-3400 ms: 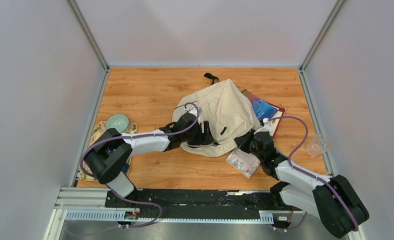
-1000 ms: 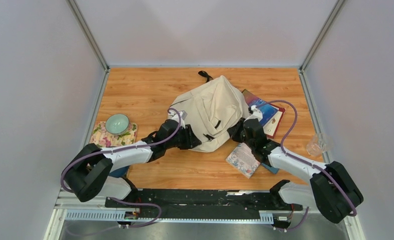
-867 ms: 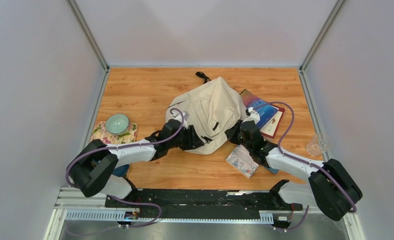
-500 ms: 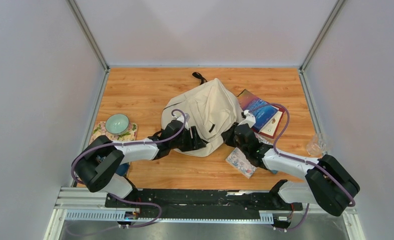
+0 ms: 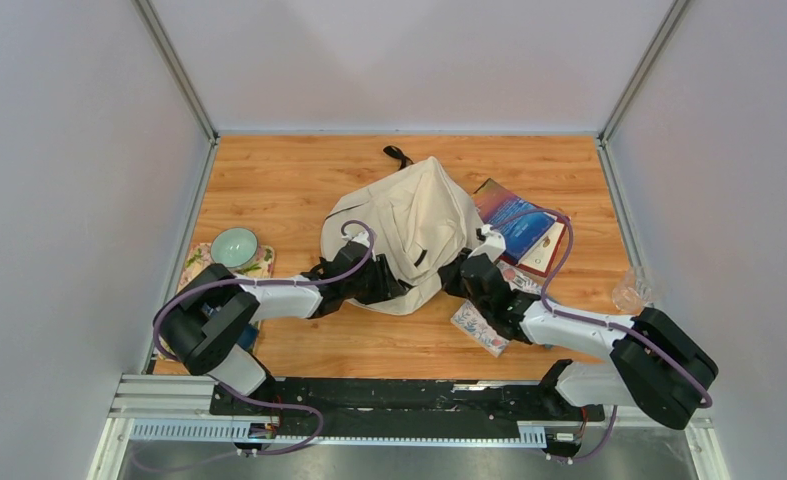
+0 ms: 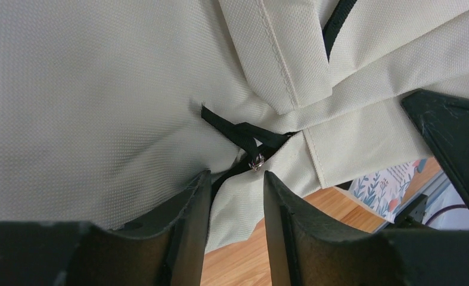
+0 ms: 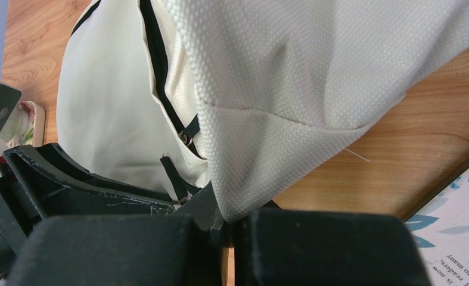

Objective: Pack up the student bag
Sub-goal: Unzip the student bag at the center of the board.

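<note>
Large cream-beige soft fabric student bag (image 5: pixel 419 210) lies slumped mid-table on the wooden tabletop (image 5: pixel 289 180). Its black top loop (image 5: pixel 397 155) is at the far end and its near edge faces my bases.

My left pincer (image 6: pixel 235 179) is at the bag's near-left edge. Fingers are apart, with pale fabric showing in the gap and nothing clamped that I can see. Just past the fingertips is a black webbing zipper pull (image 6: pixel 244 134) with a small metal ring (image 6: pixel 256 162), sitting at a seam of the bag.

My right pincer (image 7: pixel 229 223) is at the bag's near-right edge. Fingers are together, clamped on a corner fold of the bag's fabric. The cloth rises from the tips, with wood showing beneath it.

Right of the bag is a blue-covered book (image 5: pixel 519 220) lying on a red-and-cream one; can't tell if it's touching the bag or partly under it. A floral-print booklet (image 5: pixel 479 328) lies on the table under my right forearm, near the bag. A clear glass (image 5: pixel 629 292) stands at the right edge, well apart from the bag. On the left, a pale green bowl (image 5: pixel 233 246) sits on a floral mat (image 5: pixel 201 265), also well apart from the bag.
</note>
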### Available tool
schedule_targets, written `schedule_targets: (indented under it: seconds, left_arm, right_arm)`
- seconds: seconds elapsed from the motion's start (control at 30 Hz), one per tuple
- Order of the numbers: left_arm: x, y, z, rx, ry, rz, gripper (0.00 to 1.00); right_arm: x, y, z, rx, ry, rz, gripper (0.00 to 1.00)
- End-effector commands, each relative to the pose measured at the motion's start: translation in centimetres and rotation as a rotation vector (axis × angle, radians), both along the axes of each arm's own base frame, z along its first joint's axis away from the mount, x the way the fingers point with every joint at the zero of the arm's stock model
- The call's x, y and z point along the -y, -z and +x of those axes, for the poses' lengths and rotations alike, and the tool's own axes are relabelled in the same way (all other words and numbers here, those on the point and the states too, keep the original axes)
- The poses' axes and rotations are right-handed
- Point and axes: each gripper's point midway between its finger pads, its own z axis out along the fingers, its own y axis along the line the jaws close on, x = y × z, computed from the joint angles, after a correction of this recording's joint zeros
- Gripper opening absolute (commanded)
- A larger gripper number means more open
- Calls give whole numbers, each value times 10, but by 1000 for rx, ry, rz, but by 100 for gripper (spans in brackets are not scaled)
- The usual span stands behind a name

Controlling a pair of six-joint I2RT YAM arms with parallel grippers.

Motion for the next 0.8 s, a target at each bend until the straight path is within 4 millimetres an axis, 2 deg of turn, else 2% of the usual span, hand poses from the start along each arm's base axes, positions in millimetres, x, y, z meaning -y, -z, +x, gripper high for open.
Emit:
schedule_targets:
  seconds: [0.0,0.37,0.63,0.77]
  left_arm:
    - [4,-1,7,15,-34,-19,44]
    - [8,-1,9,21,-36,-32,42]
    - [5,10,8,-4,-39,-11,23]
    - [5,11,8,-1,-38,-9,24]
  right_arm:
    - [-18,-18,-4,51,-32,77,0]
    - [-28,-17,-19,57,-80,74,0]
    - [-32,-19,-25,74,-93,64,0]
    - [-31,-18,-28,76,-94,49,0]
